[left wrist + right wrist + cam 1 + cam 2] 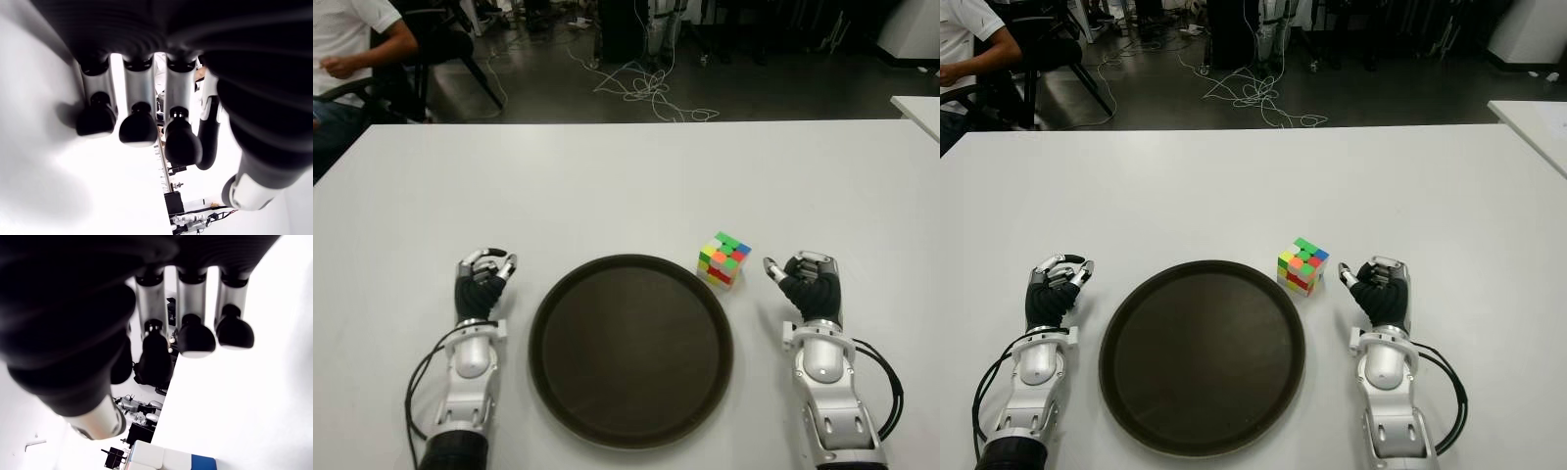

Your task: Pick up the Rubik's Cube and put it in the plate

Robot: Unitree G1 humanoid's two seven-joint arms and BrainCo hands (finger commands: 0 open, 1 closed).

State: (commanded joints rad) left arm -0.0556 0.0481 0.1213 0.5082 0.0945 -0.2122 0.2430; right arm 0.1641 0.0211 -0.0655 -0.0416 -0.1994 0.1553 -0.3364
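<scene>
So the cube (723,258) sits on the table (607,186), just off the far-right rim of the plate (631,351), nothing touching it. My right hand (811,284) is right of the cube, a small gap between them, fingers loosely curled and holding nothing. My left hand (481,284) shows left of the plate, also empty and relaxed. A person (347,44) sits at the far left.
</scene>
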